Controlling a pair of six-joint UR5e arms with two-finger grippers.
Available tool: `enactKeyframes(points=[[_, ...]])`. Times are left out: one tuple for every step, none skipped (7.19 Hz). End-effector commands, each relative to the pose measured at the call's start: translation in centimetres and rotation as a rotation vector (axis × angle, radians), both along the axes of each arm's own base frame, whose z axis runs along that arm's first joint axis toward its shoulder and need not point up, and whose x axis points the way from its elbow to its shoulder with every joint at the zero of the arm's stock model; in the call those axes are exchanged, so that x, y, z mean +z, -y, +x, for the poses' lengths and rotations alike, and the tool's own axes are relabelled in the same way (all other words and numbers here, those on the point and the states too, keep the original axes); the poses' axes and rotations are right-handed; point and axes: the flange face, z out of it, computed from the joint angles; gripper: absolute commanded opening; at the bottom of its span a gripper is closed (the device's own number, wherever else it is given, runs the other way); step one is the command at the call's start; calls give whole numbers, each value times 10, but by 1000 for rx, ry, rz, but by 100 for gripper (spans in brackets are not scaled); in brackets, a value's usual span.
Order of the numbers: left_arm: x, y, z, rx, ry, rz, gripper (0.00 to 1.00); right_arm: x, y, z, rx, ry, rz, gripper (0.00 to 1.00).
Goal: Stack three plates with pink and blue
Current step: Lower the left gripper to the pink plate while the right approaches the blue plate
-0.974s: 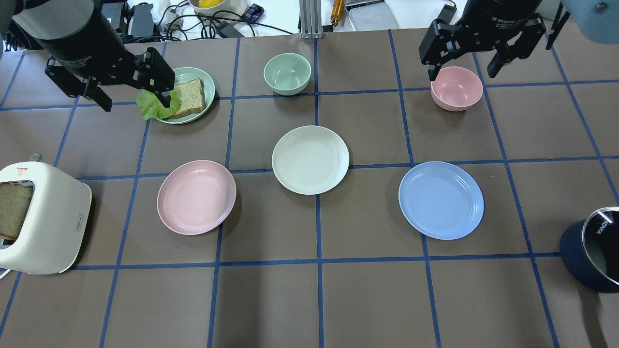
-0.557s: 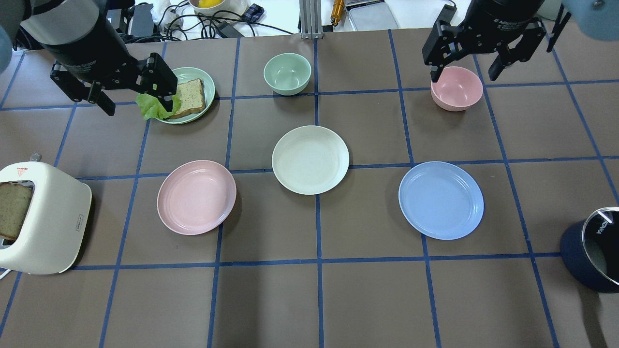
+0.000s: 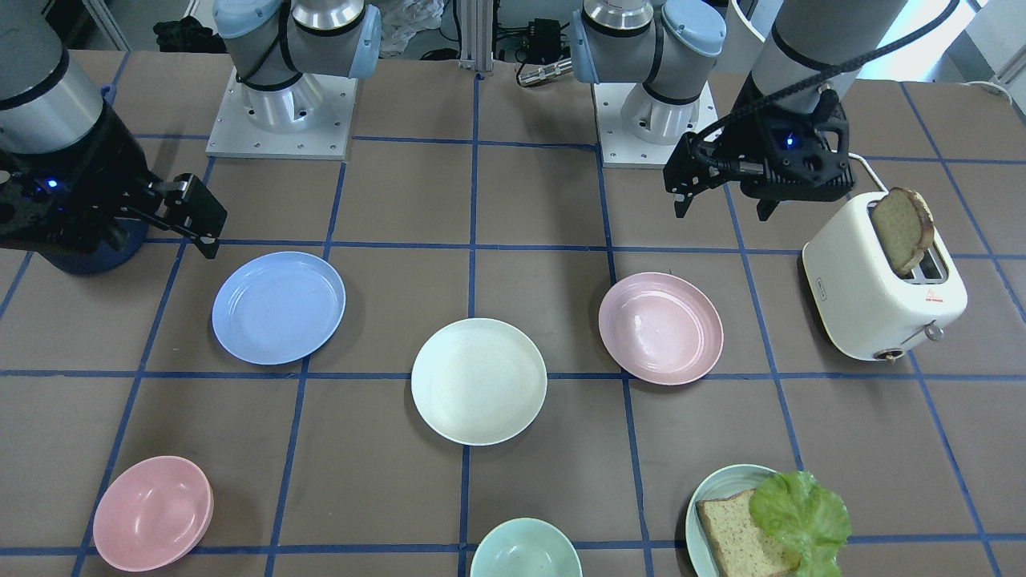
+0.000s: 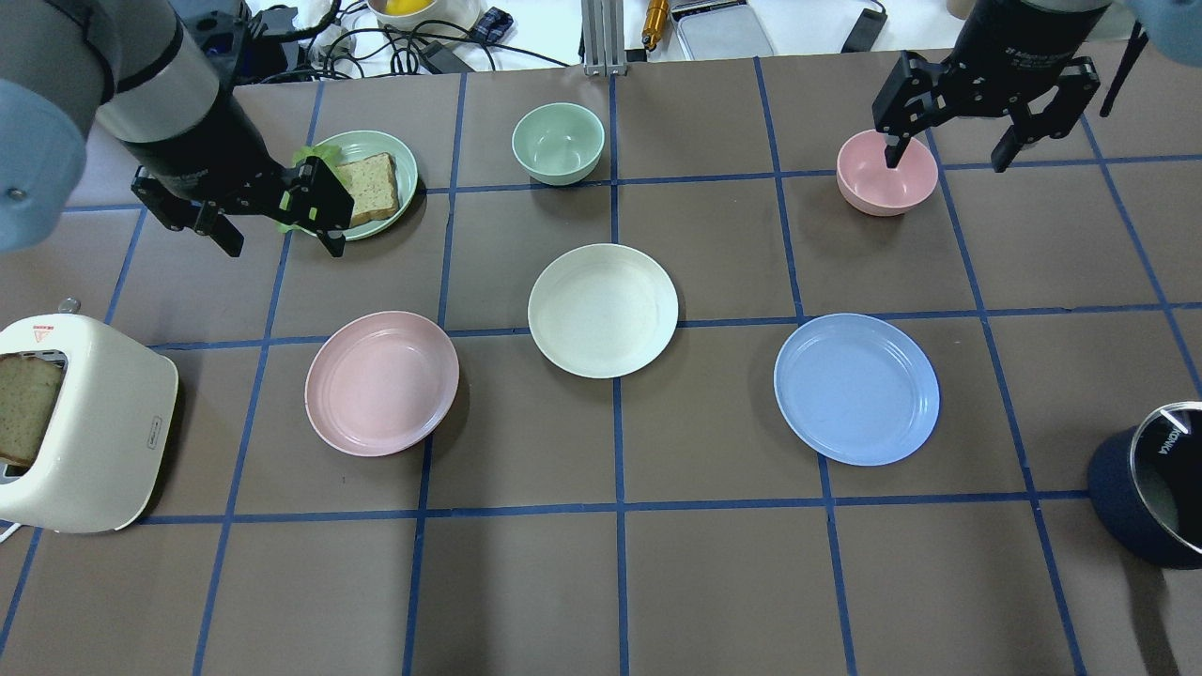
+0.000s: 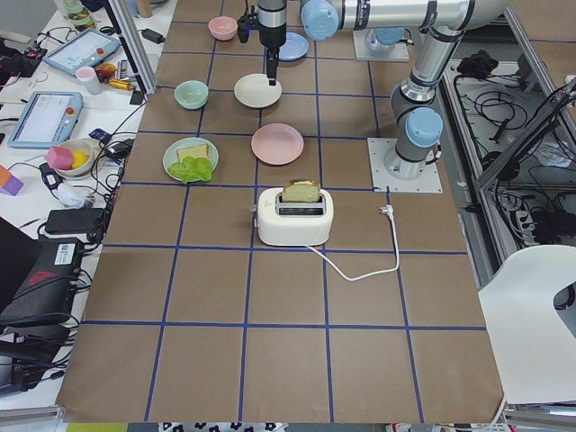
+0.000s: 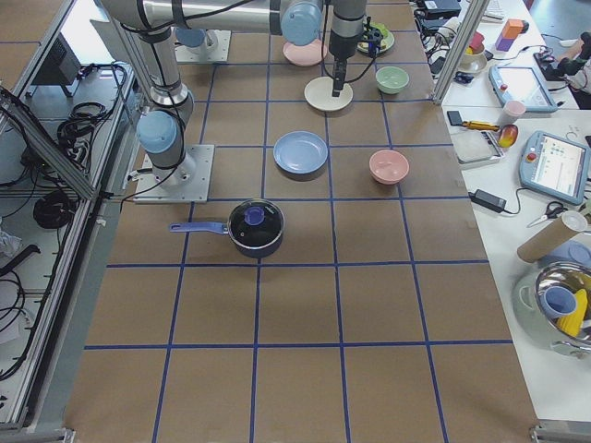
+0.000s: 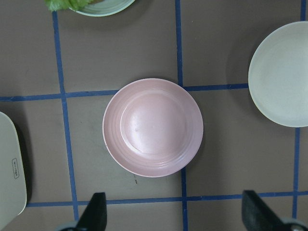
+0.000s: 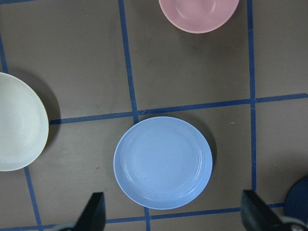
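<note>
**Pink beneath the left claw, blue beneath the right**

Left gripper (image 4: 282,242): high over the table, jaws spread wide, nothing between them. Right gripper (image 4: 947,160): likewise wide apart and empty, seen in the overhead view above the pink bowl (image 4: 886,172).

Through the left wrist camera, a straight-down look at the pink plate (image 7: 153,127), mid-frame, just ahead of the jaw tips and within their span. Through the right wrist camera, the same for the blue plate (image 8: 162,162). So, by judgement, each plate close to plumb below its own claw, calling for a descent more than a sideways reach.

Between the two, mid-row, the cream-white plate (image 4: 602,310), well apart from both: pink toward the robot's left, blue toward its right. About equally far from either arm, hence a likely base for the stack.

Round, all three, so no long axis to square up to; any stretch of raised rim serves for a pinch. Shallow, matte, equal in size, right way up, empty, flat on the brown mat. Not to be mixed with the green plate (image 4: 406,161) of bread and lettuce beyond the pink one.
</note>
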Motion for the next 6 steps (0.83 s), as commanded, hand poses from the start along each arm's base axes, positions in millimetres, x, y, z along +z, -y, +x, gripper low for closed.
enactKeyframes(points=[[-55,-6,8,-13,-34,-19,100,-58,-8,-54,-27,16,66,100],[-68,-8,18,-40,-65,0,100,-86,-17,-73,16,38,103,100],[-78,-9,38,-34,-100,13,100,-120,-23,-79,21,39,100,100],[-90,-11,42,-35,-100,26,100,-166,-34,-76,17,51,99,100],[-100,-13,39,-19,-97,20,100,-204,-48,-74,19,32,62,100],[-106,-15,33,25,-96,7,100,-228,-65,-71,69,37,66,100]])
